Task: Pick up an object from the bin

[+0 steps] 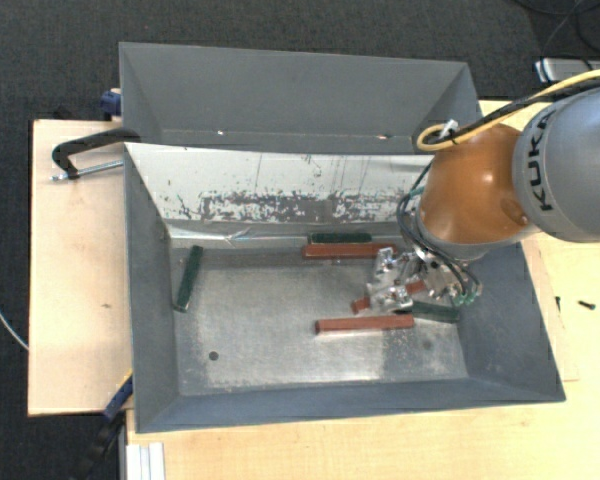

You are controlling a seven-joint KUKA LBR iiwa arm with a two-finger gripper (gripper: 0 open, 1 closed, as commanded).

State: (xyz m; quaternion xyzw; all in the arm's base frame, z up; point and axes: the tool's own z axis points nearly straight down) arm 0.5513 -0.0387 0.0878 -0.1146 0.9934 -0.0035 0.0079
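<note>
Toward right side of grey metal bin (150, 298), low over floor: gripper (402, 286), slung beneath orange wrist cover (470, 193).

Directly under gripper: short reddish-brown bar (368, 305), tilted. Left end poking clear, right end lost under gripper hardware. Possibly in contact with gripper; view too cluttered to confirm. Taken as the likely pick target, by position alone.

Jaw state: cannot tell.

Neighbours:
- dark green piece (438, 313), just beside gripper on right, partly covered by it.
- long reddish-brown bar (365, 323), flat on floor, just in front of gripper, near the short bar's free end.
- second long reddish-brown bar (345, 251) with dark green bar (340, 237) alongside, both at foot of back wall, near gripper.
- lone dark green bar (186, 276), against left wall, well apart from everything else.

Progress, as a judgement:
- Done: reach into bin, gripper brought down to floor level over target.
- Not confirmed: any grasp. Nothing seen raised; every bar apparently resting on floor.
- Left: closing on short bar (if not closed already), lift clear of floor and neighbours, withdrawal over rim.

Risk noted: dark green piece and long bar close enough to be nudged or caught during lift.
</note>
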